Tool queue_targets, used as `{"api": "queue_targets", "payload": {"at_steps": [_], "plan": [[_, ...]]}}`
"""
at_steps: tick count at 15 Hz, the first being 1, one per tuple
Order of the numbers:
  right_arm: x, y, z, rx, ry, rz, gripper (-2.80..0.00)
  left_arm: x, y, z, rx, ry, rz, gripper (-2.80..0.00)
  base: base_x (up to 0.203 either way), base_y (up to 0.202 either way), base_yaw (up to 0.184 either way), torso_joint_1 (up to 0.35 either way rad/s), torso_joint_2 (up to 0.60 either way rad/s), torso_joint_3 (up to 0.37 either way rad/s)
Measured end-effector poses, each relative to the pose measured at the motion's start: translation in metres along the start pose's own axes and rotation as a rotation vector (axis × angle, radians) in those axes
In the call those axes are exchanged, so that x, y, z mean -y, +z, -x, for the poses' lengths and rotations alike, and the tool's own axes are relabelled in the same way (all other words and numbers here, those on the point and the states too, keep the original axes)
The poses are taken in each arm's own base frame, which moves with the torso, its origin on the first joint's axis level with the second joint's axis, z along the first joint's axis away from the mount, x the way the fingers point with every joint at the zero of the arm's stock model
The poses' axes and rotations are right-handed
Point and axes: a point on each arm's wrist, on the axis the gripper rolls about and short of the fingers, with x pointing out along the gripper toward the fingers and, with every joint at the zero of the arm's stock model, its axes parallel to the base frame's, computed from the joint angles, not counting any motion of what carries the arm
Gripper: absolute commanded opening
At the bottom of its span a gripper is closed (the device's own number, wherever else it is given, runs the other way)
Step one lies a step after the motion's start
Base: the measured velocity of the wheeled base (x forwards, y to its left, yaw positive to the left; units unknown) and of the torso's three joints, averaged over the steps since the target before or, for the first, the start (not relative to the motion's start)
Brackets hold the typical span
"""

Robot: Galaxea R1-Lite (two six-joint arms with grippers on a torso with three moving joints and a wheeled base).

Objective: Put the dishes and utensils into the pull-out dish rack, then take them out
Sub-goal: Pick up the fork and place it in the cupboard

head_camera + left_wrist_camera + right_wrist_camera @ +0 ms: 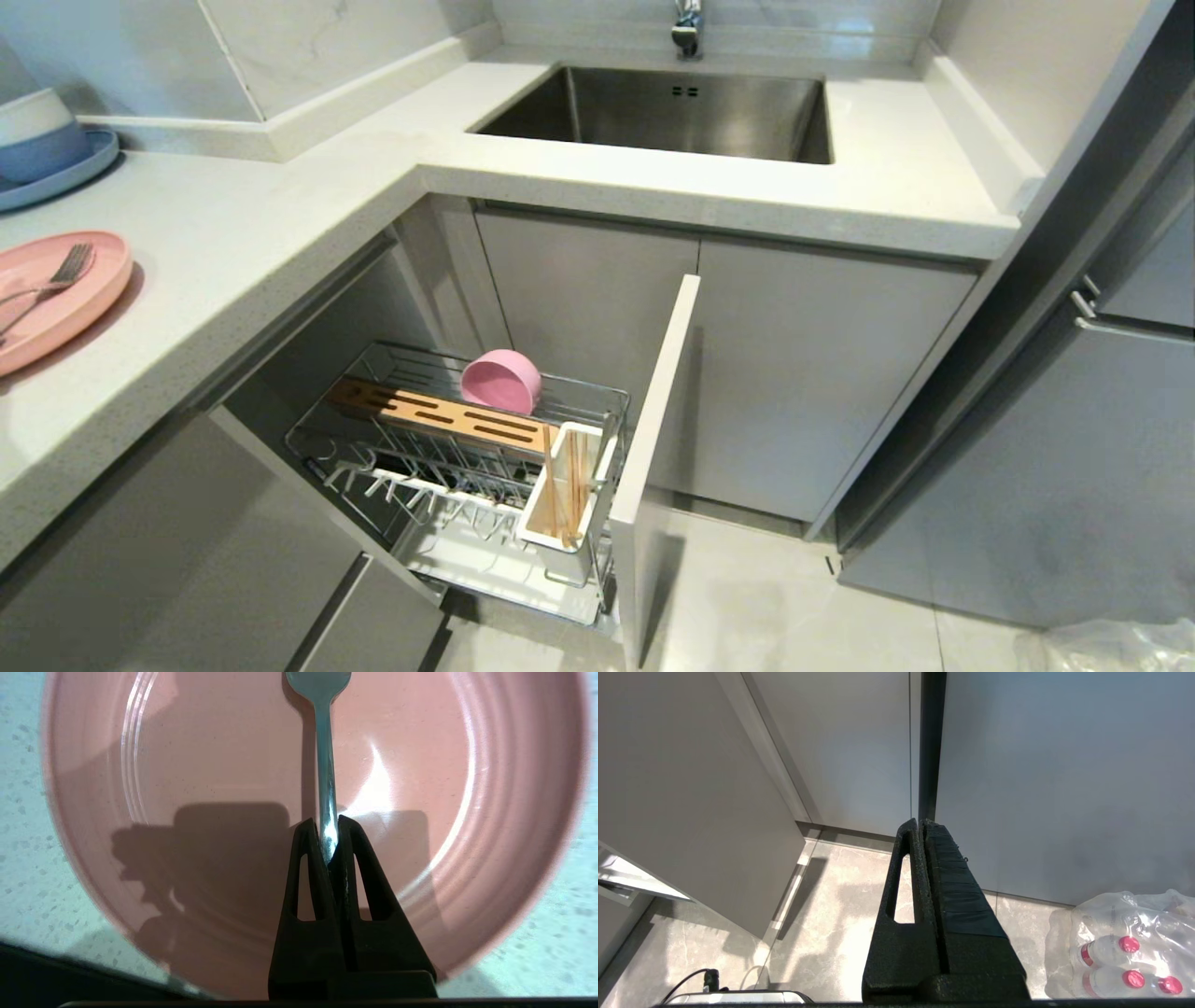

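Observation:
The pink plate point(42, 289) lies on the counter at the far left, with the silver fork point(56, 275) on it. In the left wrist view my left gripper point(328, 823) is shut on the handle of the fork point(323, 751) over the plate point(210, 765). The pull-out dish rack point(467, 467) stands open below the counter. The pink bowl point(501, 380) rests on its side at the rack's back, by the wooden bar. The chopsticks point(560, 490) stand in the white utensil holder point(560, 504). My right gripper point(922, 823) is shut and empty, hanging over the floor.
A blue plate with a blue and white bowl point(42, 140) sits at the counter's back left. The steel sink point(663, 112) lies ahead. The rack's grey door front point(653, 439) juts out. A pack of bottles point(1125, 947) lies on the floor at the right.

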Motion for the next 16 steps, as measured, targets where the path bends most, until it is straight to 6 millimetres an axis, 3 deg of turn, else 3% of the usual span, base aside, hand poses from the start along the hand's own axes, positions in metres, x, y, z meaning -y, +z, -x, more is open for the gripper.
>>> {"api": "queue_targets", "payload": {"at_steps": [5,9,12,16], "plan": [[0.000,0.000,0.000,0.000,0.000,0.000,-2.80,0.029,0.009,0.044,0.091,0.046,0.048,-2.80,0.000,0.000,0.000,0.000,0.00,0.000],[0.000,0.000,0.000,0.000,0.000,0.000,-2.80,0.072,0.012,0.096,0.205,0.065,0.134,-2.80,0.000,0.000,0.000,0.000,0.00,0.000],[0.000,0.000,0.000,0.000,0.000,0.000,-2.80,0.113,0.009,0.120,0.233,-0.038,0.228,-2.80,0.000,0.000,0.000,0.000,0.00,0.000],[0.000,0.000,0.000,0.000,0.000,0.000,-2.80,0.158,-0.001,0.137,0.194,-0.277,0.237,-2.80,0.000,0.000,0.000,0.000,0.00,0.000]]}}
